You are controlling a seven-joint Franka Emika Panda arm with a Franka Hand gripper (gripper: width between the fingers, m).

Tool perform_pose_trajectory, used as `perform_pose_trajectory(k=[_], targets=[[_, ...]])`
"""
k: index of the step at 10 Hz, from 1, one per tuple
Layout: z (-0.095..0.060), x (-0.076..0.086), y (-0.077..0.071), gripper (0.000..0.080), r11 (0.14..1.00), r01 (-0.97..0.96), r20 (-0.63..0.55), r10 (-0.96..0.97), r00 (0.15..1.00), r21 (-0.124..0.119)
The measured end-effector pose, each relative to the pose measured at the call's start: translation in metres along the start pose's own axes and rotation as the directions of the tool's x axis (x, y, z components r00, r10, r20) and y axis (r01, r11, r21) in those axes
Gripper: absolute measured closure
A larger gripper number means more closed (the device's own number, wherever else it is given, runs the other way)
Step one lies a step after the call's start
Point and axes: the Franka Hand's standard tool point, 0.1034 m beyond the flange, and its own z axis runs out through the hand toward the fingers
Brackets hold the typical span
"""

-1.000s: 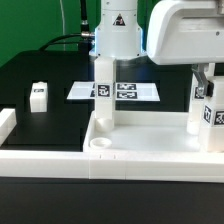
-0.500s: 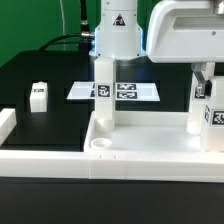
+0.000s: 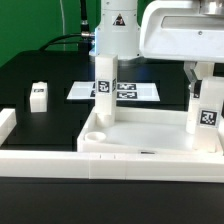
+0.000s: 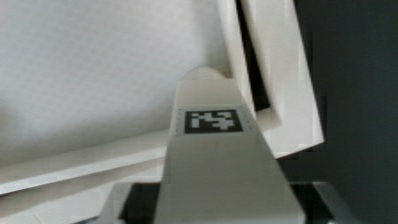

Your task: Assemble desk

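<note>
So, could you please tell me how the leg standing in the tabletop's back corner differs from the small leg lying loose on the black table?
The back-corner leg stands upright in the tabletop; the loose leg sits apart on the black table, outside the tray. The back-corner leg appears as a tall post, while the loose leg looks short and blocky from this angle. Both are white plastic with black-and-white tags.

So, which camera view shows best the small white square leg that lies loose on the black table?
The exterior view shows it best: the small white square leg lies alone on the black table, toward that view's left, with its tag visible. The wrist view does not show it; there only another leg and the tabletop appear.
</note>
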Motion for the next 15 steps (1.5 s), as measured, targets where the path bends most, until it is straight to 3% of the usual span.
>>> perform_pose_trajectory(k=[3,4,5,6,8,10,12,13,15], targets=[[0.000,0.004,0.009,0.0506,0.989,-0.150,-0.004,0.150,0.989,-0.017],[0.001,0.003,0.008,0.0420,0.985,-0.170,-0.003,0.170,0.985,-0.015],[0.001,0.003,0.009,0.0241,0.986,-0.164,-0.003,0.164,0.986,-0.015],[0.000,0.003,0.008,0.0175,0.986,-0.164,-0.004,0.164,0.986,-0.014],[-0.029,-0.004,0.015,0.0155,0.995,-0.098,-0.006,0.098,0.995,0.011],[-0.051,-0.008,0.046,0.0151,0.998,-0.051,0.001,0.051,0.999,0.029],[-0.071,0.009,0.082,0.0151,0.999,0.028,-0.014,-0.028,1.000,0.035],[-0.073,0.015,0.092,0.0151,0.999,0.031,-0.021,-0.030,0.999,0.034],[-0.070,0.013,0.089,0.0151,0.999,0.037,-0.017,-0.037,0.999,0.033]])
